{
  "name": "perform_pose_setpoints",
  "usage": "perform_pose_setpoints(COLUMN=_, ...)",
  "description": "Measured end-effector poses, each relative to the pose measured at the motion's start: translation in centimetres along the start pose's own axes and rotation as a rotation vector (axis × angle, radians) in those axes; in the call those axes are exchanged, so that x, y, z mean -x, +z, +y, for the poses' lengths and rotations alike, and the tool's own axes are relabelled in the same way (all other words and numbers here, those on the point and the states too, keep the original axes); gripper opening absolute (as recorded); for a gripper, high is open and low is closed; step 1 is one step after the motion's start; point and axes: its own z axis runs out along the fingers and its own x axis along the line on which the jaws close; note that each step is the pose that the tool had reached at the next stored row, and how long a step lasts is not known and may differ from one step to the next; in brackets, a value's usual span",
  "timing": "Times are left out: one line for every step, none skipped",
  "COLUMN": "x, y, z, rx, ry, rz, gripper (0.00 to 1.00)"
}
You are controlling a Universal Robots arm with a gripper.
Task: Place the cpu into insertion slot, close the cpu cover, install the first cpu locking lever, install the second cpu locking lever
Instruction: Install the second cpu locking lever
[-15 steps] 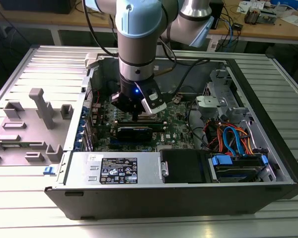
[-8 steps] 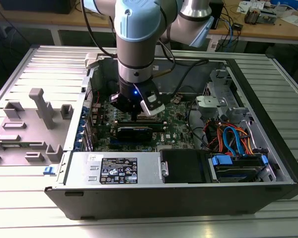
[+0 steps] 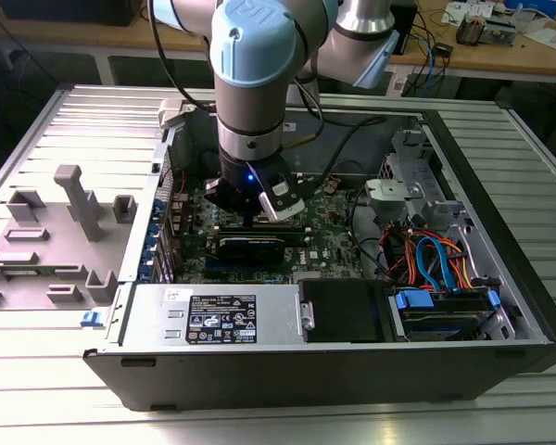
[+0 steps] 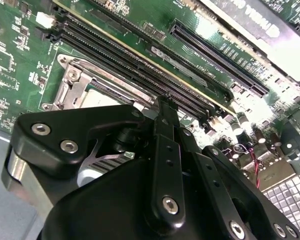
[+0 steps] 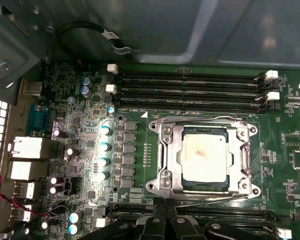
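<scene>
First wrist view: silver-topped square cpu [image 5: 204,159] sits in metal-rimmed insertion slot [image 5: 166,159], silvery frame cpu cover [image 5: 206,127] closed; my black pincer [image 5: 162,225] beside it, opening unclear.

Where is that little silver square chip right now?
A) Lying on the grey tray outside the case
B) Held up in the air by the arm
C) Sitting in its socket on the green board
C: in the first wrist view the cpu lies flat inside the insertion slot, framed by its metal rim.
</scene>
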Motion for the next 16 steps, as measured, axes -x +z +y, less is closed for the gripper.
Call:
perform_pose_setpoints(x=-0.04, y=0.07, z=-0.01, rx=0.0018, ry=0.0, rz=-0.0001, gripper=0.11)
perform_pose_setpoints(x=-0.19, y=0.17, z=-0.01, rx=0.0052, ry=0.0, rz=-0.0003, gripper=0.11)
perform_pose_setpoints(x=-0.3, y=0.21, z=-0.01, rx=0.0071, ry=0.0, rz=-0.0002, gripper=0.11)
perform_pose_setpoints(x=-0.41, y=0.31, z=-0.02, rx=0.0094, ry=0.0, rz=-0.0005, gripper=0.11)
perform_pose_setpoints(x=-0.42, y=0.38, z=-0.03, rx=0.0119, ry=0.0, rz=-0.0004, gripper=0.11)
perform_pose_setpoints(x=-0.43, y=0.42, z=-0.05, rx=0.0157, ry=0.0, rz=-0.0006, gripper=0.11)
perform_pose_setpoints(x=-0.46, y=0.46, z=-0.05, rx=0.0232, ry=0.0, rz=-0.001, gripper=0.11)
perform_pose_setpoints(x=-0.48, y=0.49, z=-0.05, rx=0.0276, ry=0.0, rz=-0.0012, gripper=0.11)
perform_pose_setpoints(x=-0.48, y=0.57, z=-0.06, rx=0.0319, ry=0.0, rz=-0.0014, gripper=0.11)
perform_pose_setpoints(x=-0.5, y=0.71, z=-0.08, rx=0.0353, ry=0.0, rz=-0.0016, gripper=0.11)
perform_pose_setpoints(x=-0.52, y=0.83, z=-0.1, rx=0.036, ry=0.0, rz=-0.0016, gripper=0.11)
perform_pose_setpoints(x=-0.55, y=0.84, z=-0.1, rx=0.0363, ry=0.0, rz=-0.0015, gripper=0.11)
perform_pose_setpoints(x=-0.6, y=0.85, z=-0.09, rx=0.0366, ry=0.0, rz=-0.0014, gripper=0.11)
perform_pose_setpoints(x=-0.69, y=0.87, z=-0.09, rx=0.037, ry=0.0, rz=-0.0015, gripper=0.11)
perform_pose_setpoints(x=-0.74, y=0.88, z=-0.09, rx=0.0372, ry=0.0, rz=-0.0016, gripper=0.11)
perform_pose_setpoints(x=-0.82, y=0.91, z=-0.09, rx=0.0374, ry=0.0, rz=-0.0017, gripper=0.11)
